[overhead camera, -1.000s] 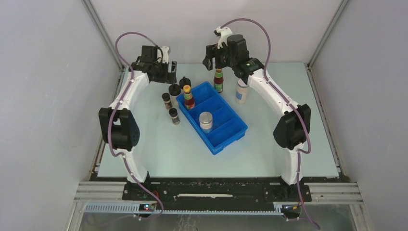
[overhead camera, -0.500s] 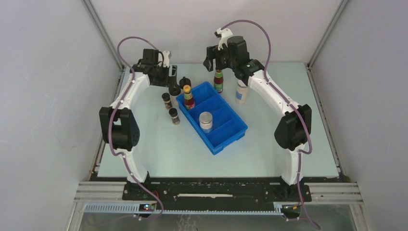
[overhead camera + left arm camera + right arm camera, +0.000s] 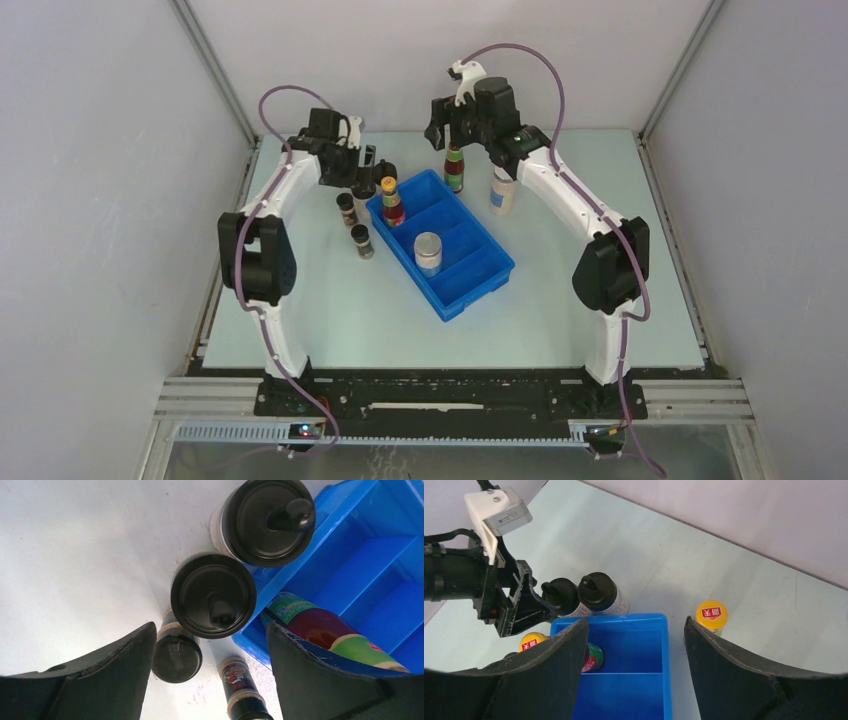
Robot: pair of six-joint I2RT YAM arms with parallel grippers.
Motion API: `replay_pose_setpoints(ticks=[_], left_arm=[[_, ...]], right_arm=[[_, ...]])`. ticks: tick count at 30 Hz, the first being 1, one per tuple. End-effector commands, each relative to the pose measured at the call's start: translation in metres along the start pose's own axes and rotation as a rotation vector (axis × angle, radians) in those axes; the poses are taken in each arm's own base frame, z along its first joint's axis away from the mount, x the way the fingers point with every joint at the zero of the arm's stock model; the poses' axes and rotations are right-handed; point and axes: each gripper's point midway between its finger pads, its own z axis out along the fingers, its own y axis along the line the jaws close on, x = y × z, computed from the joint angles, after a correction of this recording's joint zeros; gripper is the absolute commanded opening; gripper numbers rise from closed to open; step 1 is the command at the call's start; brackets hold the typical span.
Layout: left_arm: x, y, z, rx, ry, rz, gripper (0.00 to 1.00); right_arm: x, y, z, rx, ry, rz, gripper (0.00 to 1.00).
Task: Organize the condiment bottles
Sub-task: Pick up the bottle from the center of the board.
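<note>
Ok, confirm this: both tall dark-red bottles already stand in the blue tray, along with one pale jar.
Not both. Only one tall dark-red bottle stands in the blue tray, along with one pale jar; the second dark-red bottle stands on the table beyond the tray's far end. The top external view shows it.

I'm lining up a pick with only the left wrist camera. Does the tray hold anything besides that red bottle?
Observer: Yes, a pale jar stands in a nearer compartment of the blue tray.
Operator: Where's the right gripper?
Observer: The right gripper is open, above the tray's far end.
Operator: Any bottles I can't see?
Observer: A second red bottle stands on the table beside the tray's far corner.
</note>
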Motion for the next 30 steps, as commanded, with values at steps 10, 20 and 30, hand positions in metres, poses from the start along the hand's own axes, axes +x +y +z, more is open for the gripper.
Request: replay_pose_setpoints(ticks=[10, 20, 30], left_arm=[[-0.018, -0.010, 0.006, -0.008, -0.022, 0.047, 0.84], [-0.016, -0.010, 0.016, -0.022, -0.020, 0.059, 0.84], [-0.023, -0.007, 0.022, -0.046, -0.054, 0.065, 0.84]], right_arm=[[-0.039, -0.004, -0.025, -0.009, -0.107, 0.002, 0.79], [-0.036, -0.008, -0.021, -0.010, -0.104, 0.010, 0.79], [-0.034, -0.010, -0.018, -0.012, -0.104, 0.012, 0.79]])
